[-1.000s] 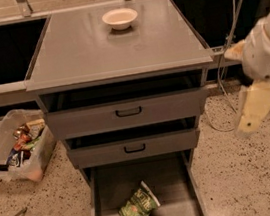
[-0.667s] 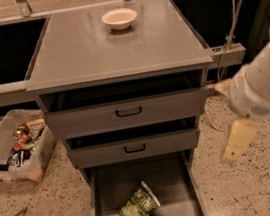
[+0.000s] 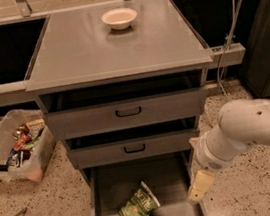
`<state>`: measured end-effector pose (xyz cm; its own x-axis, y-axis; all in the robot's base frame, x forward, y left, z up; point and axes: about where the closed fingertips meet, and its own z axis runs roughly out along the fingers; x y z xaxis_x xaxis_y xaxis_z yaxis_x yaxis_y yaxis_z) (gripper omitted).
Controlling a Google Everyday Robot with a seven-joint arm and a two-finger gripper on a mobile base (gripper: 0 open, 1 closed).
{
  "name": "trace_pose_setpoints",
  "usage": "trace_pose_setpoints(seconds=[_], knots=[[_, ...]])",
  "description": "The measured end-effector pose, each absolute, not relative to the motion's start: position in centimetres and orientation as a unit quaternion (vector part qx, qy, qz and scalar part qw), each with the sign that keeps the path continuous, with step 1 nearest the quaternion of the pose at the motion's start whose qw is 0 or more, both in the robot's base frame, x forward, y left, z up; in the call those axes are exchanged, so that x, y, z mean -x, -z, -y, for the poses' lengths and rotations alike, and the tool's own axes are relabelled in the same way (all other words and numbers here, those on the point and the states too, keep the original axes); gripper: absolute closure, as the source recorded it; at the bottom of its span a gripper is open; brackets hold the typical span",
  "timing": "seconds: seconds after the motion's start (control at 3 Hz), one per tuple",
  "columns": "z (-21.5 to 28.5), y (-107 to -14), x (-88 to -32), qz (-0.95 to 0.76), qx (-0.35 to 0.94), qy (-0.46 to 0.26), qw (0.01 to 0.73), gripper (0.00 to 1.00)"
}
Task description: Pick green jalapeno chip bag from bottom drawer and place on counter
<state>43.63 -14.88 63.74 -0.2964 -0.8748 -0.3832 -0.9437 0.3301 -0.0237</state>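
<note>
gripper (image 3: 201,186) beside the open bottom drawer (image 3: 136,180), bag not yet picked

the green jalapeno chip bag (image 3: 138,208) lies on the drawer floor, left of the gripper and apart from it. the gripper carries nothing; if it is open or closed i cannot tell. grasp, lift and placing on the counter (image 3: 116,47), near the white bowl (image 3: 119,18), are all left.
</note>
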Motion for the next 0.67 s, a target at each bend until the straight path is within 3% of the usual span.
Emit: trace_pose_setpoints(seconds=[0.67], knots=[[14.53,-63.06,-45.33,-0.8,0.558,-0.097,0.196,0.0]])
